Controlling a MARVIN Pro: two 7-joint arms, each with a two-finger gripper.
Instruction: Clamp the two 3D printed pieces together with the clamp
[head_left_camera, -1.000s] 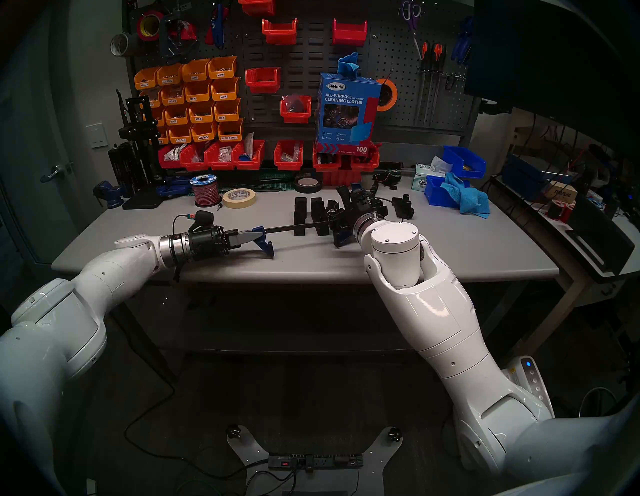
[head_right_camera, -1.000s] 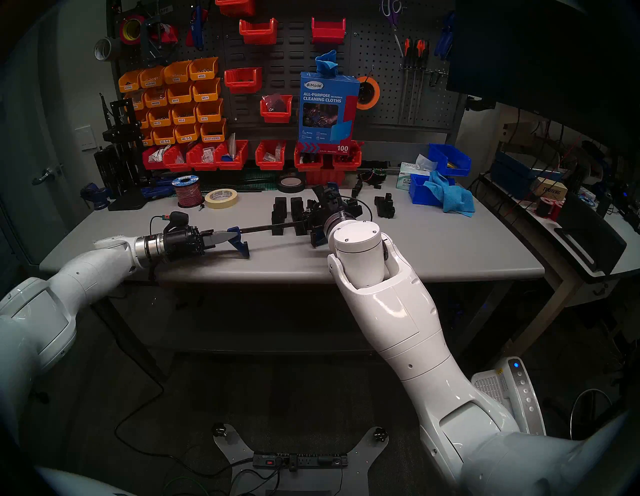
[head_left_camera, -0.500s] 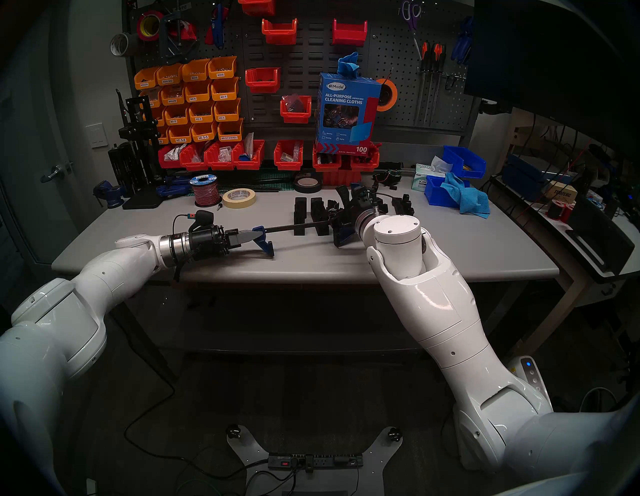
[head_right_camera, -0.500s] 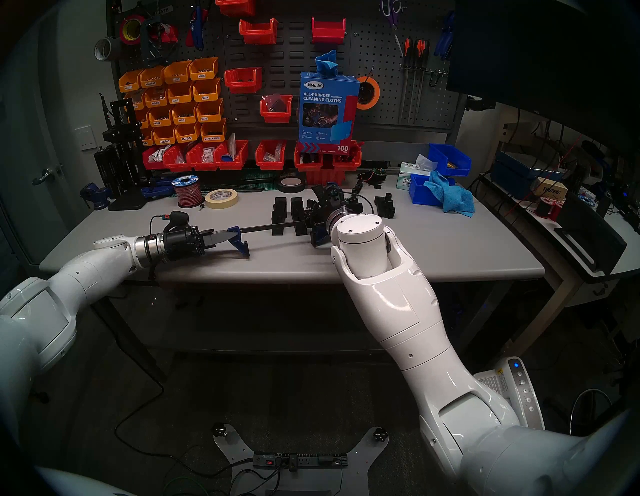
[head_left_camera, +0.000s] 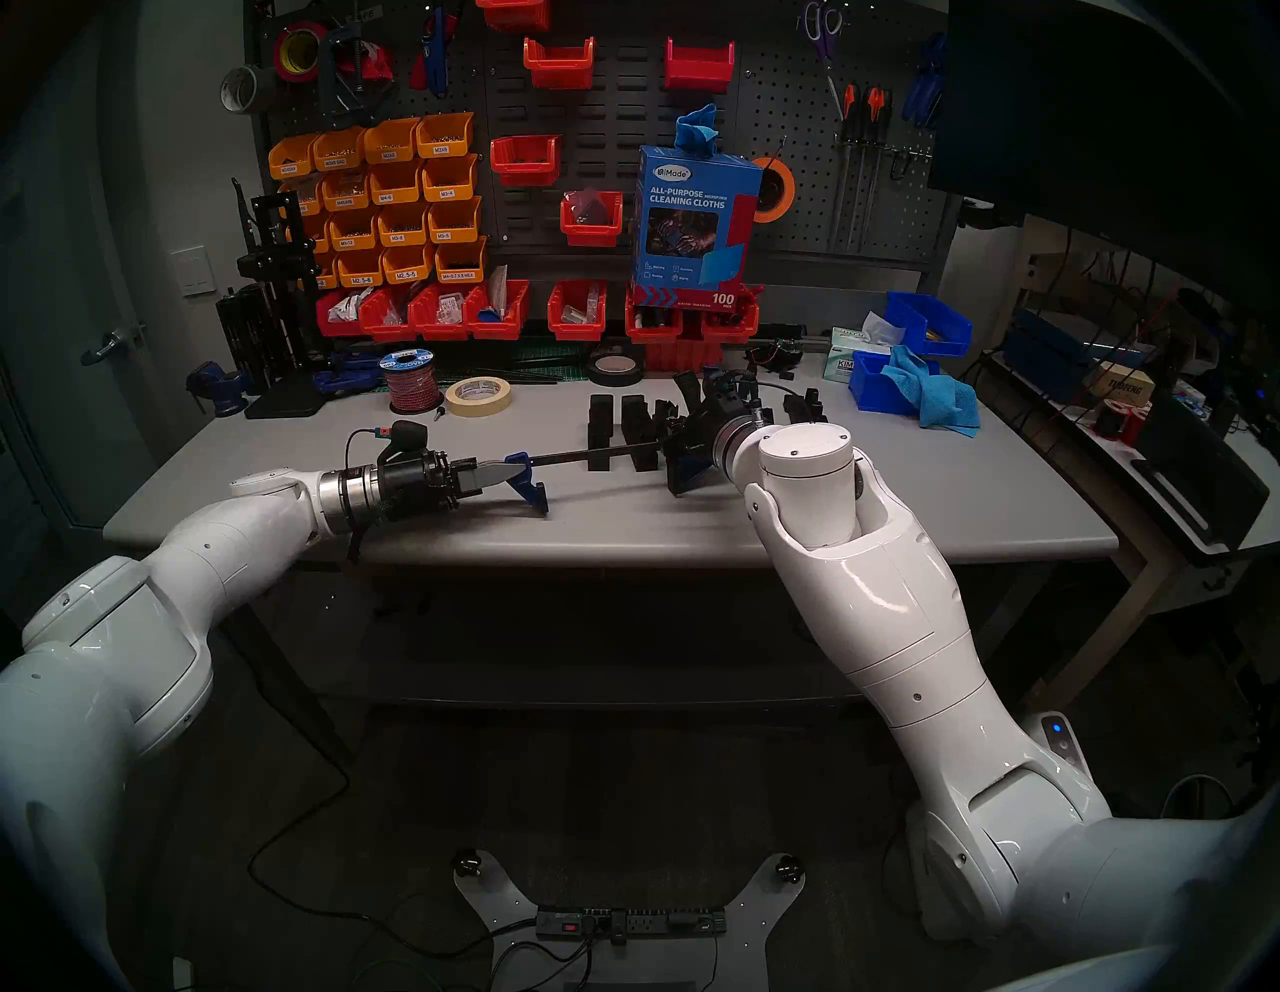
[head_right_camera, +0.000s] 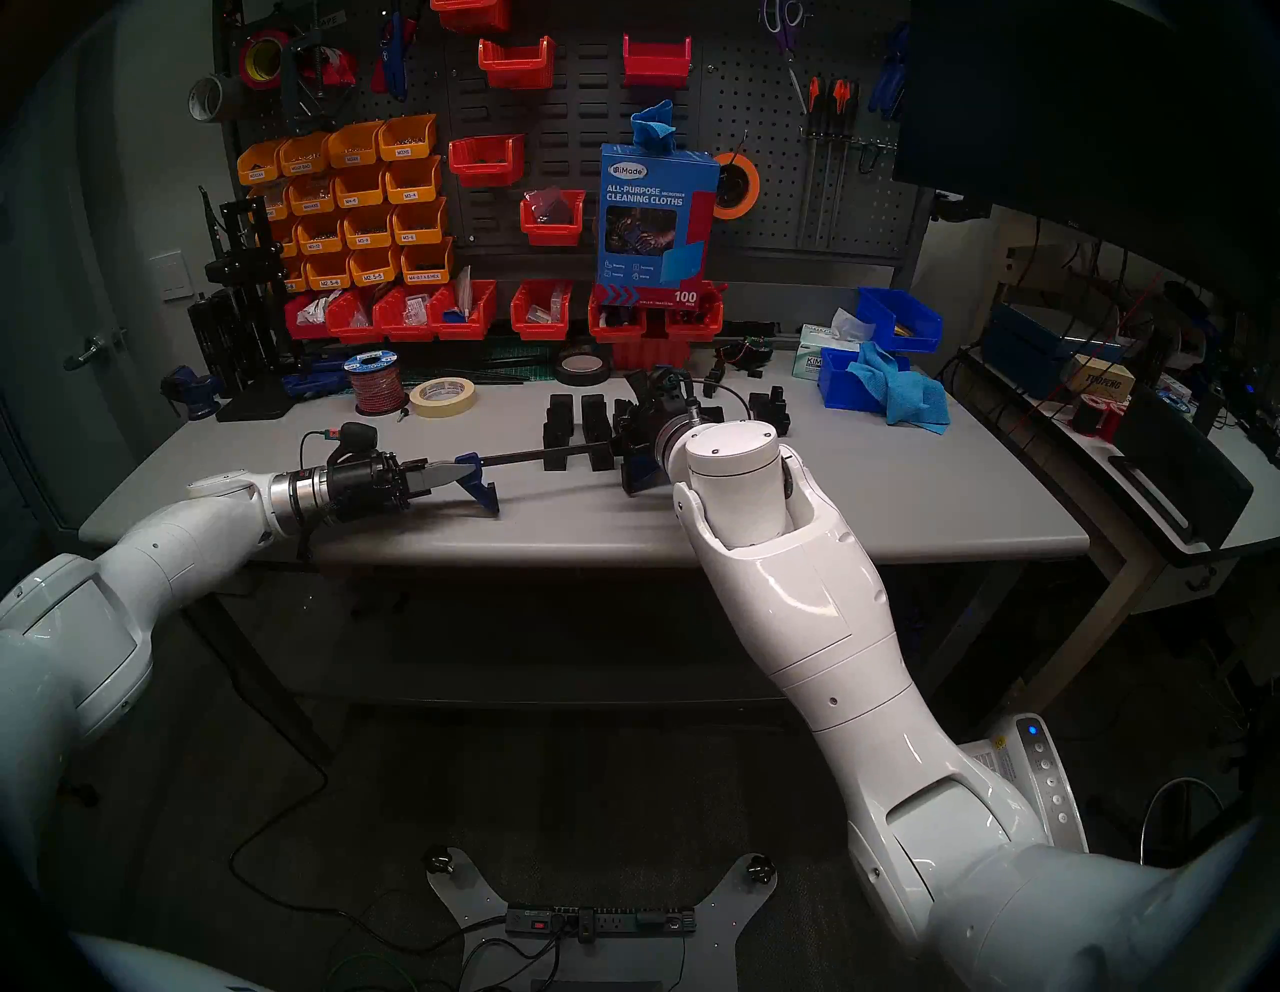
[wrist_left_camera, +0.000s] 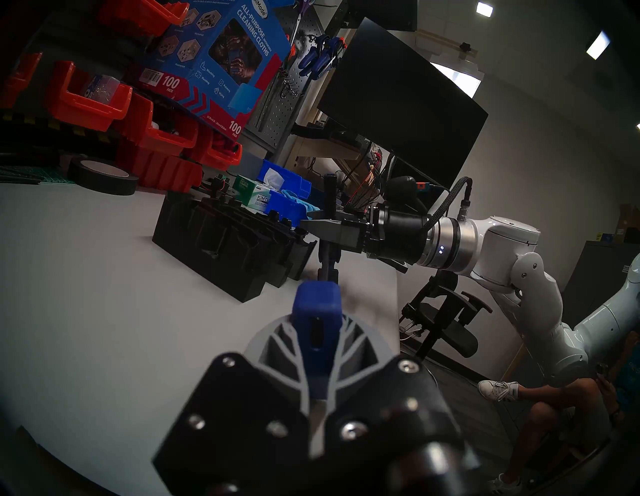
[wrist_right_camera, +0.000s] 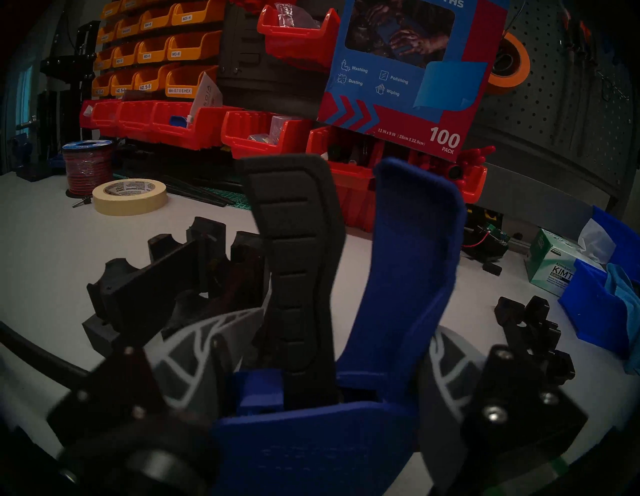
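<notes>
Left jaws pinching clamp (head_left_camera: 596, 454) end

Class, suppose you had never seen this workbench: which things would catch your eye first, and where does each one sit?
First, the clamp, stretched over the grey table between both arms: the left gripper is shut on its blue end, and the right gripper straddles its handle. Behind the bar stand several 3D printed pieces, side by side. At the back, a blue box of cleaning cloths stands on red bins.
</notes>
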